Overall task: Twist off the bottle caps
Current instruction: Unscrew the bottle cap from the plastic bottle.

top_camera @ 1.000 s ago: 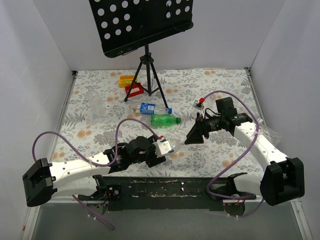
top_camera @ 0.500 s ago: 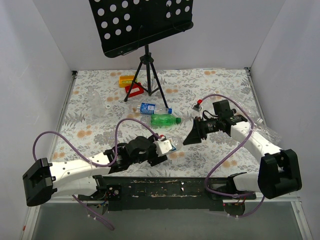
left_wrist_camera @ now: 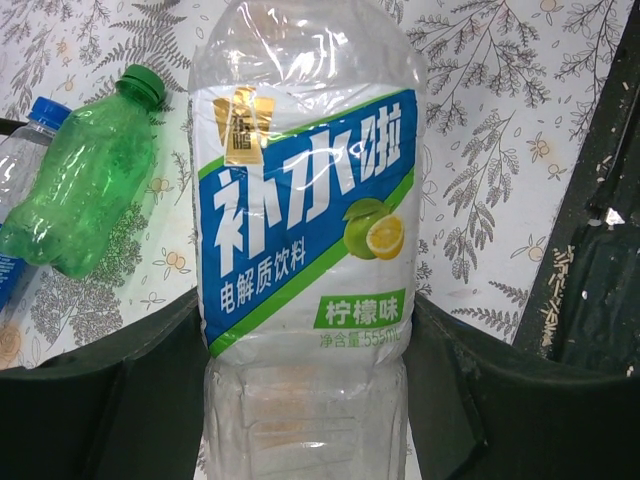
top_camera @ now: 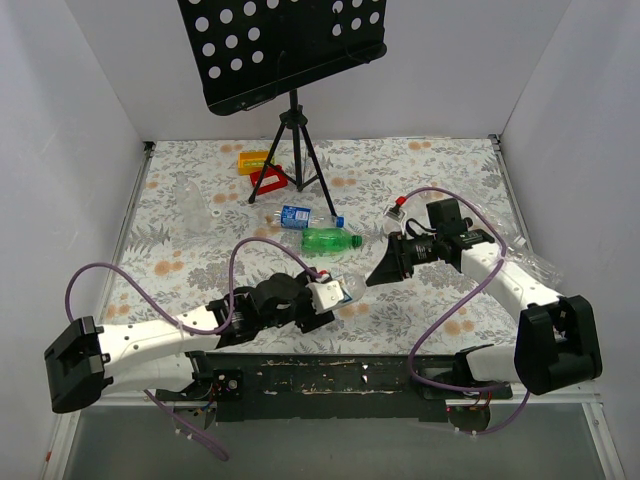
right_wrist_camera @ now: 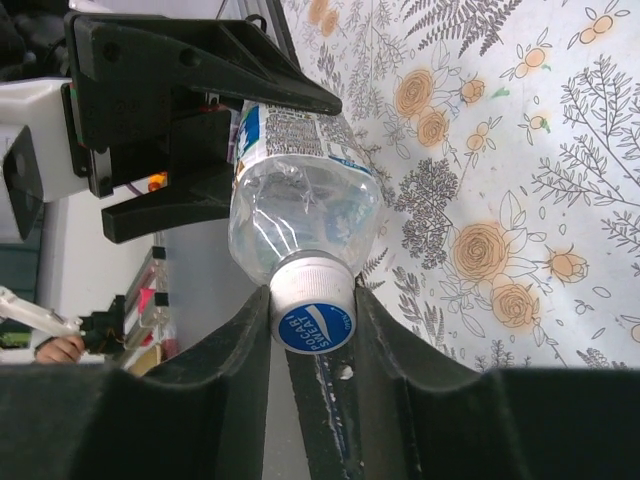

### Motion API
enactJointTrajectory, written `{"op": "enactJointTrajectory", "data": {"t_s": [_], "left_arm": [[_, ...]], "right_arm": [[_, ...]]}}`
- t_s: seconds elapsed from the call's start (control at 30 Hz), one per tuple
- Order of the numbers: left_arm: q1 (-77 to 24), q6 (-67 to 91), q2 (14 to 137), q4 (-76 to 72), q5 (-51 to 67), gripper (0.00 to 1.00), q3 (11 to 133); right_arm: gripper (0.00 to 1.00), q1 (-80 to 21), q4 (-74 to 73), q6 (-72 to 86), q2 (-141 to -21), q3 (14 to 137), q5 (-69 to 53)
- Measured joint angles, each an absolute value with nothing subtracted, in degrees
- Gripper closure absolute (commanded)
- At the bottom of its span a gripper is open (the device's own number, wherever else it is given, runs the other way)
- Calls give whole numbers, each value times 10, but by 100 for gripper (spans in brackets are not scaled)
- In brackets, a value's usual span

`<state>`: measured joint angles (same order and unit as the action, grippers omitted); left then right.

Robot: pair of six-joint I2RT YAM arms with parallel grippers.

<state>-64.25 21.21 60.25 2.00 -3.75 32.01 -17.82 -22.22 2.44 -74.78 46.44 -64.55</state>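
moved since a second ago: right arm, elbow drawn in toward frame centre in the top view, and right gripper (top_camera: 378, 275) narrowed down onto the cap (right_wrist_camera: 313, 305). left gripper (top_camera: 335, 293) and bottle (left_wrist_camera: 305, 200) same spot, no change.

right gripper now: clamped on the cap, both fingers (right_wrist_camera: 235, 380) touching its sides in the wrist view. cap held near the fingertips, printed blue top facing the lens, lower centre of frame.

left gripper: clamped round the bottle body below the blue-green label, one finger each side, lower half of its wrist view.

bottle location: lower middle of top view, lying roughly sideways in the left grip, neck pointing right toward the other gripper. cap on, seemingly not yet loosened.

step in hand, probably: first twist.
- keep left grip firm enough to stop spin of the thin body, not so hard as to crush it.
- turn the right wrist about the bottle's own axis, no sideways pull.
- hold squeeze on the ribbed rim against slip.
- back off along the neck only after thread release.

others waiting: green bottle (top_camera: 330, 240) and blue-label bottle (top_camera: 298, 214), just above centre, caps on. clear bottle (top_camera: 190, 203) upper left, cap too small to tell.
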Motion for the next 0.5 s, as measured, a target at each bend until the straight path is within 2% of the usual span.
{"op": "enactJointTrajectory", "data": {"t_s": [0.07, 0.17, 0.33, 0.5], "left_arm": [[-642, 212, 599, 19, -36, 100, 317], [-642, 215, 596, 20, -34, 100, 316], [-634, 240, 586, 27, 8, 100, 316], [-557, 289, 554, 41, 170, 100, 316]], "right_arm": [[90, -177, -221, 27, -746, 462, -652], [99, -176, -222, 16, -745, 462, -656], [99, -176, -283, -90, -737, 470, -679], [99, -198, -425, -334, -735, 530, -686]]}}
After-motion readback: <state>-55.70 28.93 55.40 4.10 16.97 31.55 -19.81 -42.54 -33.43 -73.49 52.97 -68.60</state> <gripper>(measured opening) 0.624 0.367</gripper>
